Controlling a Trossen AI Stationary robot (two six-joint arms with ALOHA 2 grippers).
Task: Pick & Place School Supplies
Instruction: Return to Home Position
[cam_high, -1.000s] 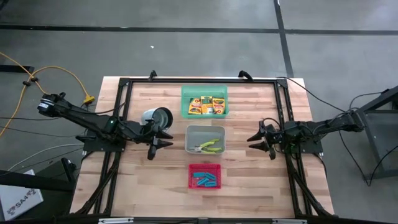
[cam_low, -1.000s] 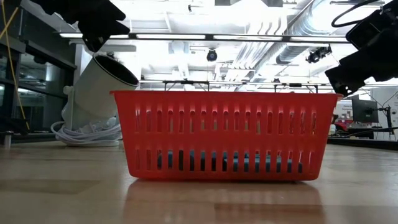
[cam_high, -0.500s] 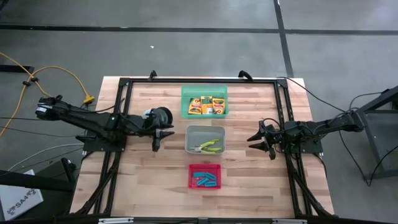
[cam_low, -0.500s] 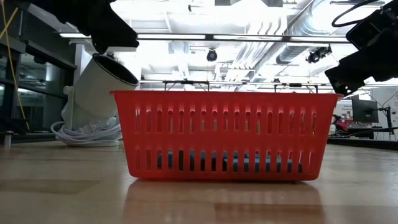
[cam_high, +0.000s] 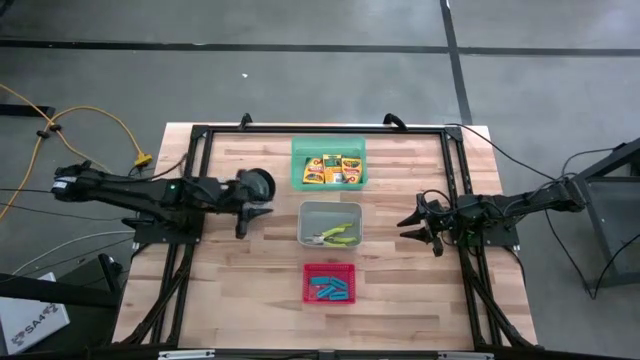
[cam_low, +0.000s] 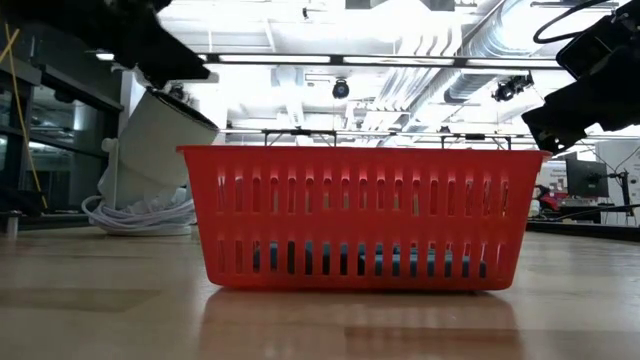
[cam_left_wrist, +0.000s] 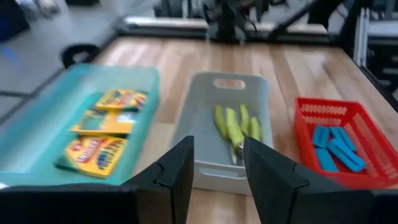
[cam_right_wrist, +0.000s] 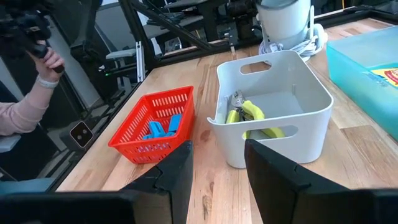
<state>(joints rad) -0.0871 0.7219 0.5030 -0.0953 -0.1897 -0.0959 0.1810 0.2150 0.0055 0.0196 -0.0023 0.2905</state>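
The left gripper (cam_high: 243, 218), fingers slightly parted and empty, is moving toward the table's (cam_high: 400, 290) far edge. Down the middle, crayon boxes (cam_high: 335, 169) are sitting in the green tray (cam_high: 329, 142) by the far edge, pliers (cam_high: 337, 236) in the grey tray (cam_high: 330, 205), and blue erasers (cam_high: 331, 289) in the red tray (cam_high: 330, 267) toward the near edge. The right gripper (cam_high: 405, 228), likewise parted and empty, is waiting near the right edge, so the sorting is looking finished.

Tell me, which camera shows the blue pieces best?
The left wrist view: it looks down into the red basket, blue pieces uncovered. High view shows them tiny; right wrist view, partly behind the wall; low view, glimpses through slats.
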